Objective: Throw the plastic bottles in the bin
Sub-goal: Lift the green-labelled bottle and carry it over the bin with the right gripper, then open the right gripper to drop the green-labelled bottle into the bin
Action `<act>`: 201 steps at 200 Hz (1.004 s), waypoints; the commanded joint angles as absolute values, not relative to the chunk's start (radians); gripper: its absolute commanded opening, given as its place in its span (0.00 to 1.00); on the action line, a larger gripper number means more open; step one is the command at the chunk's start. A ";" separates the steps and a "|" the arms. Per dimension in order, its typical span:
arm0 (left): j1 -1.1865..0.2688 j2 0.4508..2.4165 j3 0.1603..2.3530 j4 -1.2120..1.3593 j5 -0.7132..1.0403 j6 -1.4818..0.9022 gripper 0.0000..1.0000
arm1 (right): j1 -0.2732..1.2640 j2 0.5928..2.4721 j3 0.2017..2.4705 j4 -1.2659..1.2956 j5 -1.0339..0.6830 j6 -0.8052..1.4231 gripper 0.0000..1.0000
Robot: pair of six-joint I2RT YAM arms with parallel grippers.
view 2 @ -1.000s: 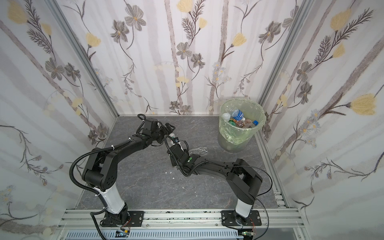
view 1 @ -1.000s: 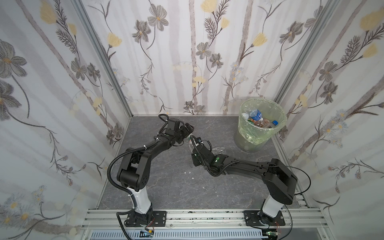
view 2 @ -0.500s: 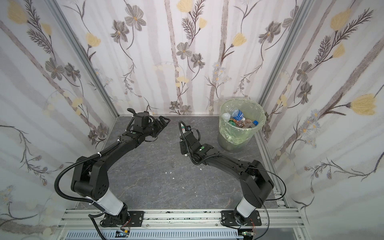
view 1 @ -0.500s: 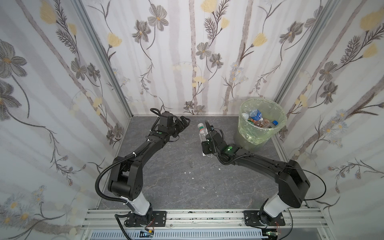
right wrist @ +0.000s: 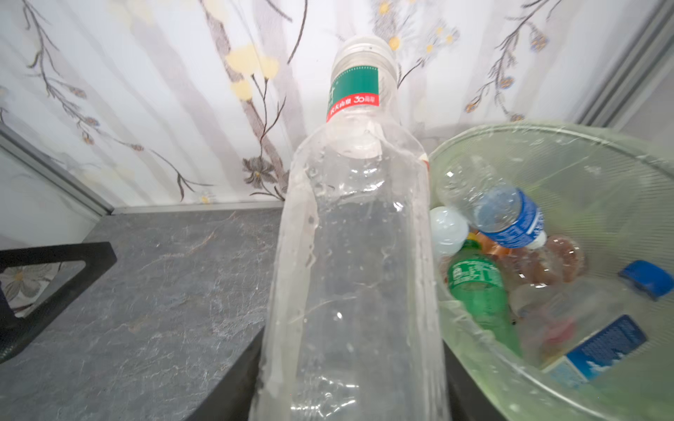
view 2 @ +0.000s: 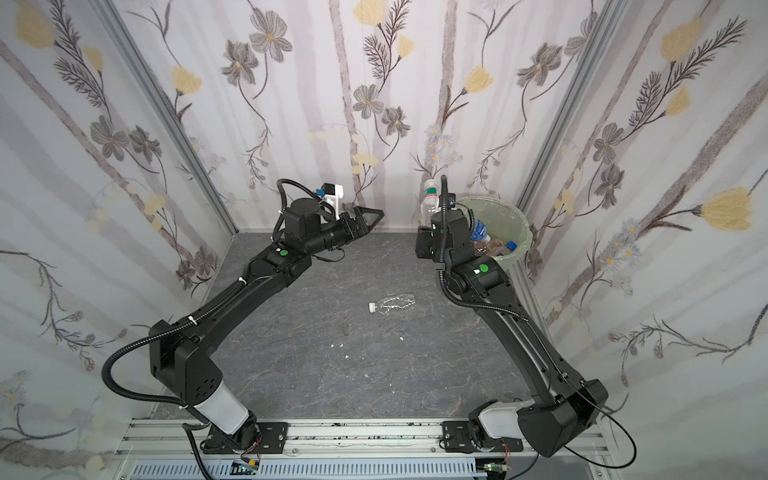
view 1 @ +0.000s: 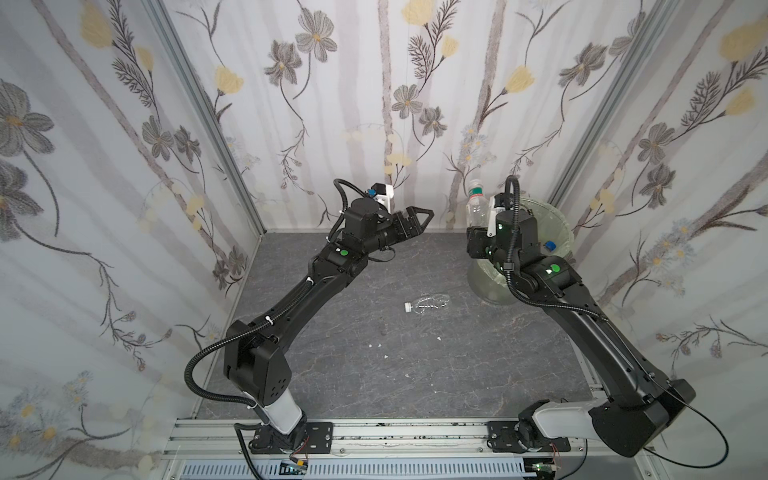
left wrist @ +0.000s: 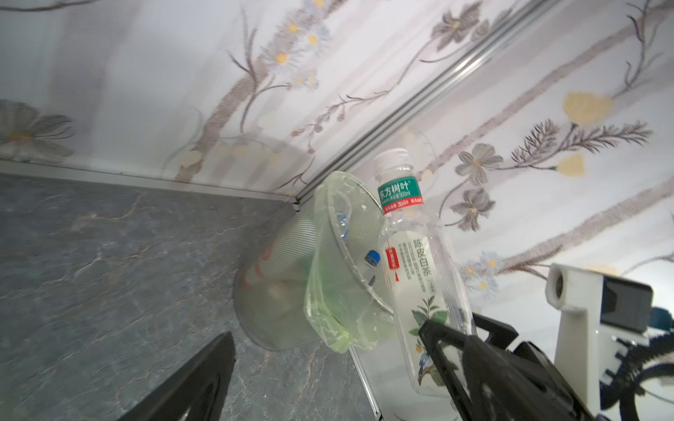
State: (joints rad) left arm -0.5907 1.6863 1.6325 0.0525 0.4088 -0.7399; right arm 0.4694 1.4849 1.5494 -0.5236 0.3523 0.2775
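Observation:
My right gripper (view 1: 478, 228) (view 2: 426, 232) (right wrist: 350, 364) is shut on the lower body of a clear plastic bottle (view 1: 476, 203) (view 2: 429, 201) (left wrist: 412, 255) (right wrist: 353, 237). The bottle has a white cap and a green and red neck label. It stands upright in the air, just left of the bin's rim. The bin (view 1: 561, 220) (view 2: 519, 220) (left wrist: 277, 277) (right wrist: 547, 138), grey with a pale green liner, stands in the back right corner. Several bottles (right wrist: 510, 218) lie in it. A crushed clear bottle (view 1: 432, 301) (view 2: 395, 303) lies on the floor. My left gripper (view 1: 419, 216) (view 2: 370, 214) (left wrist: 324, 331) hangs open and empty.
Small white scraps (view 1: 380, 345) dot the dark stone-patterned floor. Flowered walls close in the back and both sides, with metal corner posts. An aluminium rail (view 1: 374, 436) carrying both arm bases runs along the front. One left finger (right wrist: 54, 277) shows in the right wrist view.
My right arm has carried the clear bottle from the middle of the floor up and right to the bin's rim. My left arm has drawn back toward the rear wall, still open.

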 commanded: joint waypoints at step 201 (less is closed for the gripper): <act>-0.704 1.731 1.699 0.083 0.427 -0.628 1.00 | 0.074 1.483 1.619 -0.596 0.339 0.279 1.00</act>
